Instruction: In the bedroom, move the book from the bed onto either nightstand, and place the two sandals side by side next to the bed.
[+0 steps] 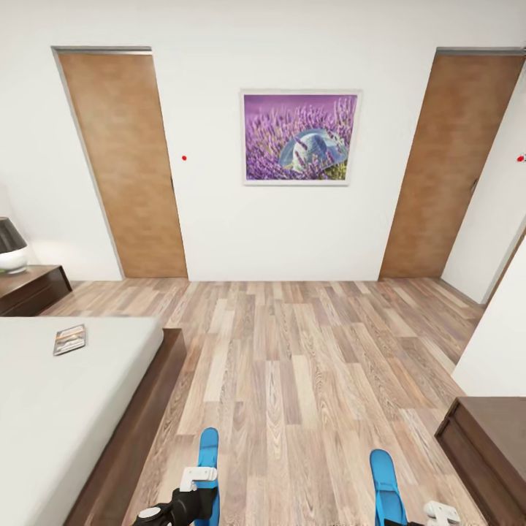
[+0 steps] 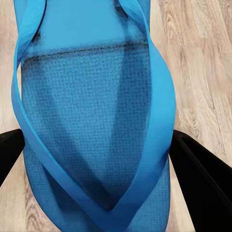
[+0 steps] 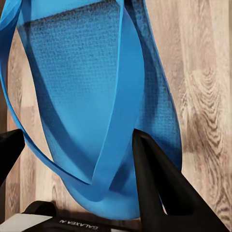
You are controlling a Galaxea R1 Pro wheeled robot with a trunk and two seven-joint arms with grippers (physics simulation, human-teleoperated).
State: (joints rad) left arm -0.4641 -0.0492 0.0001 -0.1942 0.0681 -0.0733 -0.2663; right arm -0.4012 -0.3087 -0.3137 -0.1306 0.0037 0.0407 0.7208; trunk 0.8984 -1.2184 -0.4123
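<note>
The book (image 1: 69, 340) lies flat on the pale mattress of the bed (image 1: 44, 409) at the left. A nightstand (image 1: 29, 288) stands beyond the bed's head end. At the bottom of the head view, two blue sandals point forward over the wood floor, one sandal (image 1: 208, 464) in front of my left gripper (image 1: 186, 504) and the other sandal (image 1: 385, 486) by my right gripper (image 1: 438, 513). In the left wrist view my left gripper (image 2: 99, 159) clamps its sandal (image 2: 92, 96) across the width. In the right wrist view my right gripper (image 3: 77, 137) is shut on its sandal (image 3: 82, 72), one finger (image 3: 154, 183) over the sole.
A lamp (image 1: 11, 248) sits on the nightstand. A long low dark-wood cabinet (image 1: 489, 446) stands at the right. Two wooden doors (image 1: 124, 161) (image 1: 453, 161) and a lavender picture (image 1: 299, 137) are on the far wall. Open plank floor (image 1: 307, 365) lies between bed and cabinet.
</note>
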